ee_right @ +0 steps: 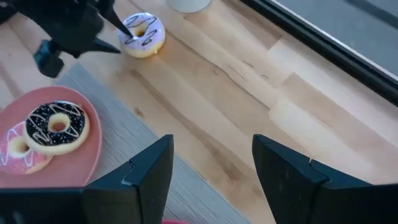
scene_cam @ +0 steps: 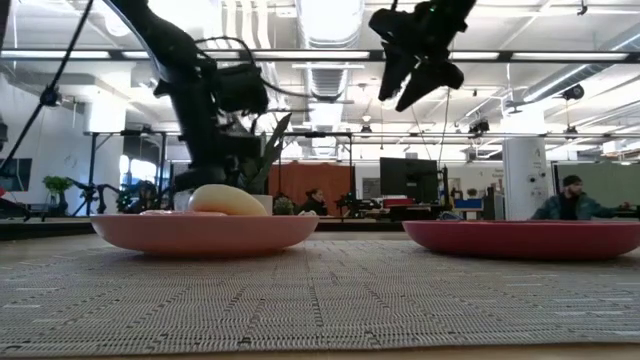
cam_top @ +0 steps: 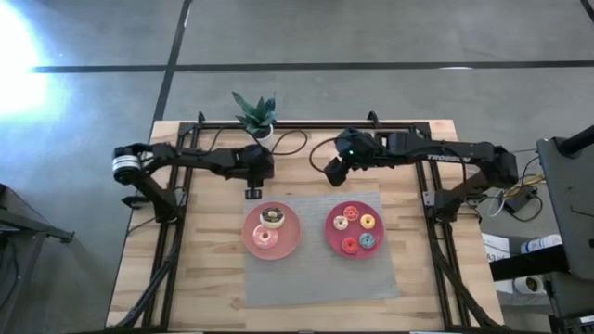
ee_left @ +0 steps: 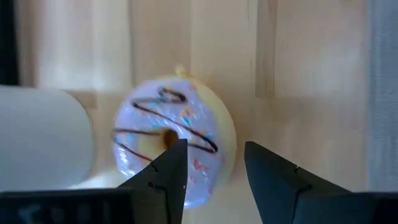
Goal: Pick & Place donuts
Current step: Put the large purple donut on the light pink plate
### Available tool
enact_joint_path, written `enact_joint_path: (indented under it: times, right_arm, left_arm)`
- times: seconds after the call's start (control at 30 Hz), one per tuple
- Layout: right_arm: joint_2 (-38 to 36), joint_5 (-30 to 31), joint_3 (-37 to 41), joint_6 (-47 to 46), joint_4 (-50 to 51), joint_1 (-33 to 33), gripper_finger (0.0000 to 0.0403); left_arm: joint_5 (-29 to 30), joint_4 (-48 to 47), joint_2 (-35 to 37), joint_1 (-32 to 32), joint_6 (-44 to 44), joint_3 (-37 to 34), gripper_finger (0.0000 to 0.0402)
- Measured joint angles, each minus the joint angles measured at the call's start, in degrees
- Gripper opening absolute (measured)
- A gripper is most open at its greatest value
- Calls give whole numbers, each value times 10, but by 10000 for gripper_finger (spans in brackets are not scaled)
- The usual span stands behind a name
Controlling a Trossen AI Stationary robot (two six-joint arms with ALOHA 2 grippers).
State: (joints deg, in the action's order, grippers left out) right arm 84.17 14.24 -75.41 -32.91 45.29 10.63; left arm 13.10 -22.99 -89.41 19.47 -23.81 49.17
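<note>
A pale lilac-frosted donut (ee_left: 171,143) with brown drizzle and sprinkles lies flat on the bare wood beside a white pot (ee_left: 43,137). My left gripper (ee_left: 214,146) is open and low over it, one finger above the hole, the other past its rim; the right wrist view shows the same donut (ee_right: 144,34). A chocolate donut (cam_top: 272,217) and a pink donut (cam_top: 265,237) lie on the left pink plate (cam_top: 251,243). Several tiny donuts (cam_top: 350,245) lie on the right plate (cam_top: 331,227). My right gripper (cam_top: 332,173) hangs open, raised above the table (scene_cam: 410,85). My left gripper comes at the lilac donut from above, pointing down, with one fingertip (ee_right: 126,30) at the frosted top near the hole. I cannot tell whether it touches the donut.
Both plates sit on a grey woven mat (cam_top: 320,274) on the wooden table. A potted plant (cam_top: 255,111) stands at the far edge, close behind the left gripper. Bare wood lies between the mat and the far edge. People sit in the room behind.
</note>
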Motion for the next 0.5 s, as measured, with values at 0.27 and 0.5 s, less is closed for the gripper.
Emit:
enact_joint_path:
  times: [0.27,0.5]
  right_arm:
    - [-30,15,40,-29,-28,-7,210]
    - [-35,27,38,-31,-29,-7,210]
  left_arm:
    - [61,10,-57,1,-6,1,133]
    - [81,36,-67,3,-5,0,96]
